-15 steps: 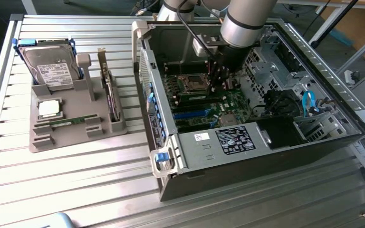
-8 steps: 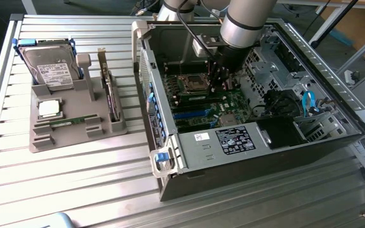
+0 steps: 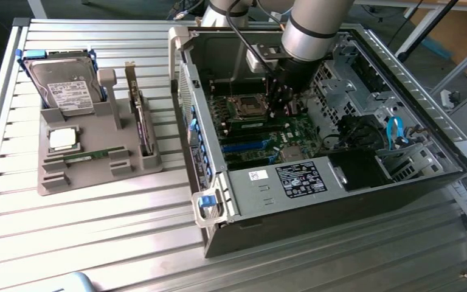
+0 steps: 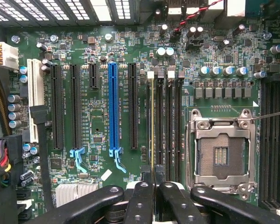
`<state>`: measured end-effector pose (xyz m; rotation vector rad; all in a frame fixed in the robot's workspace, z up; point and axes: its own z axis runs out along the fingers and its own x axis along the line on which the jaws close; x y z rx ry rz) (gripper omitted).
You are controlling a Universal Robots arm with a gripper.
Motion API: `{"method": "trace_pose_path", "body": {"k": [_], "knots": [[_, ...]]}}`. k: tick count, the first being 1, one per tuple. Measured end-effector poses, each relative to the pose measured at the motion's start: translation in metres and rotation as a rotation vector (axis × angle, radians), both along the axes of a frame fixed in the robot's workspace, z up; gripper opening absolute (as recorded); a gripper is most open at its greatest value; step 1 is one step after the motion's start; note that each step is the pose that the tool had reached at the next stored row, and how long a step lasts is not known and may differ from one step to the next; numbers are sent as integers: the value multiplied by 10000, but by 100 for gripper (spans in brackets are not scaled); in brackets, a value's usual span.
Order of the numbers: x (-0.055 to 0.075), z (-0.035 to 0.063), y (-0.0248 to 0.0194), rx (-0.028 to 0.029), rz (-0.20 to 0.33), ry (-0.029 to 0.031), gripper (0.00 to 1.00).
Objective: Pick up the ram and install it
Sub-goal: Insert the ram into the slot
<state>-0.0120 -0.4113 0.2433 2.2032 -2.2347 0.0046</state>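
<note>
As end effector [image 4: 153,181] grips one ram [image 4: 152,121], one tray [image 3: 95,177]

Open computer case [image 3: 254,198] beside grey tray [image 3: 95,143] — holding hard drive [image 3: 67,88], processor chip [image 3: 63,139].

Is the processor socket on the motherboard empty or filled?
Empty: the socket shows bare contacts inside its metal frame, and a silver chip lies on the grey tray.
</note>
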Motion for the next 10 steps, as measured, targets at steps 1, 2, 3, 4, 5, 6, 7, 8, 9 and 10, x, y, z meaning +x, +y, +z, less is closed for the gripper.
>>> {"method": "trace_pose_path", "body": {"k": [1,2,3,4,5,6,7,8,9,10], "knots": [[0,1,0,-1,0,0,12],[0,1,0,-1,0,0,12],[2,1,0,-1,-1,0,12],[5,0,0,-1,-1,0,12],[6,0,0,-1,-1,0,12],[7,0,0,-1,0,0,12],[7,0,0,-1,0,0,12],[7,0,1,0,0,0,12],[7,-4,1,0,0,0,12],[7,-8,1,0,0,0,12]]}}
